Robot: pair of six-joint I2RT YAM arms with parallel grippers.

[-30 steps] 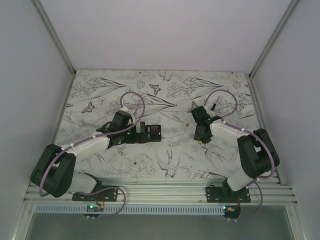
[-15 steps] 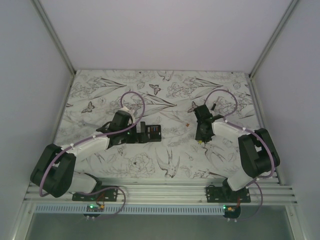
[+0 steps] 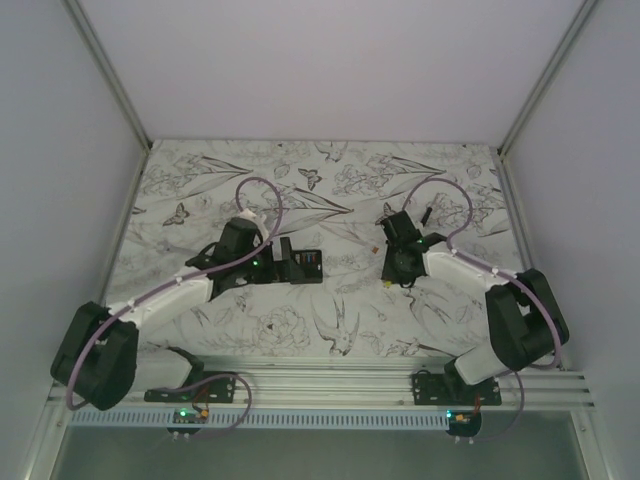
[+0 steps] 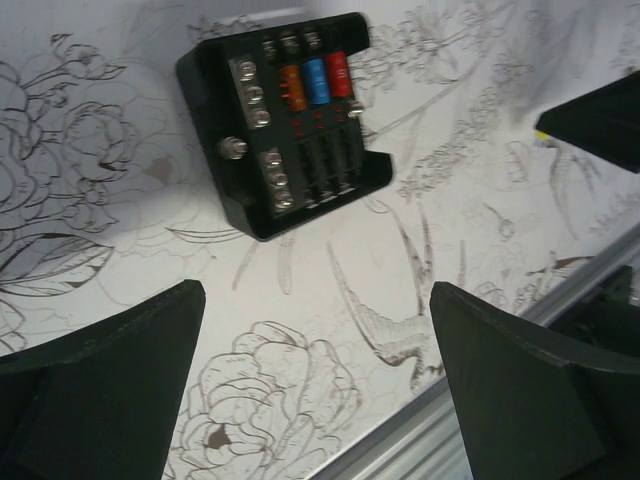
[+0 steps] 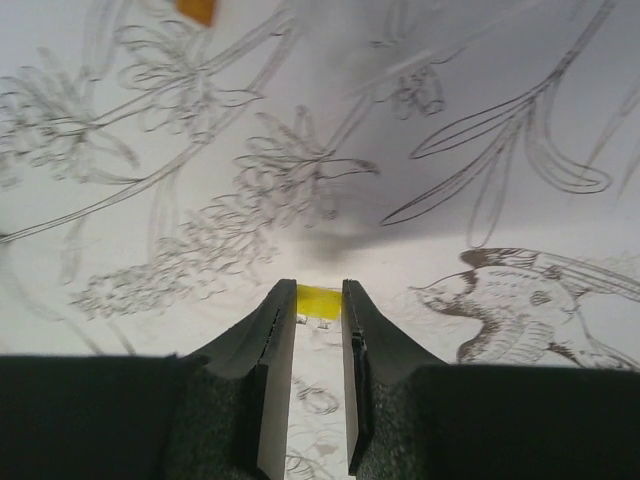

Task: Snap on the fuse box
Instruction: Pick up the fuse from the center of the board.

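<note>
The fuse box is a small black box lying face up on the patterned table, with orange, blue and red fuses in the fuse box. My left gripper hovers just left of it, and the left gripper stands wide open with only table between its fingers. My right gripper is off to the right, well apart from the box. In the right wrist view, the right gripper has its tips closed against both sides of a small yellow fuse.
An orange bit lies on the table beyond the right gripper. The aluminium rail at the table's near edge runs well clear of the left gripper. White walls and frame posts enclose the table.
The right gripper's jaws have narrowed onto the yellow fuse while that arm shifted slightly left. The left arm has lifted and drawn back a little, its gripper still wide open by the fuse box.
</note>
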